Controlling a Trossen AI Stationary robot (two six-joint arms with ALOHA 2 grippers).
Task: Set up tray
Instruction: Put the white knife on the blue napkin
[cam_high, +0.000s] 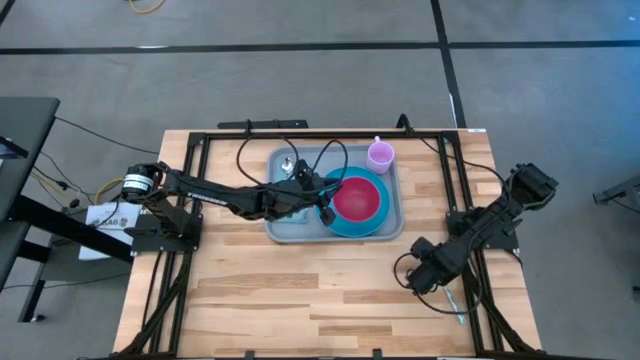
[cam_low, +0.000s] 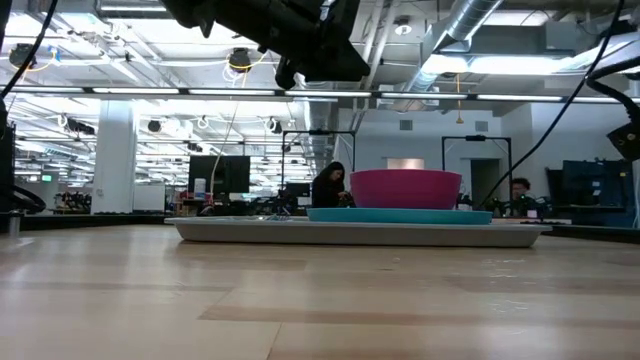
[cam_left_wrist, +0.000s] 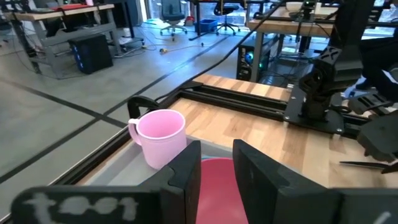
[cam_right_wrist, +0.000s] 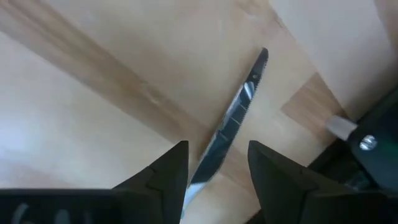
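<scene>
Nearest the front edge on the right side of the table (cam_high: 300, 300), the right gripper (cam_high: 418, 285) points down at the wood with its fingers (cam_right_wrist: 166, 177) apart. A metal knife (cam_right_wrist: 233, 121) with a light blue handle lies flat on the boards directly under the gap between them; whether the fingers touch it cannot be told. In the high view the knife (cam_high: 452, 303) lies just near-right of that gripper.

Further back, at the table's centre-far area, the tray (cam_high: 285, 228) lies flat on the wood. It carries a round blue plate (cam_high: 345, 225) on its right half, and a magenta bowl (cam_high: 358, 200) stands on the plate. The left gripper (cam_high: 322, 208) reaches in from the left and hangs over the near-left rim of the bowl, fingers (cam_left_wrist: 258, 168) parted, nothing between them but the bowl below.

At the tray's far right corner stands a pink cup (cam_high: 380, 155), upright, handle toward the far side.

Beyond the table, people sit at desks in the room.
</scene>
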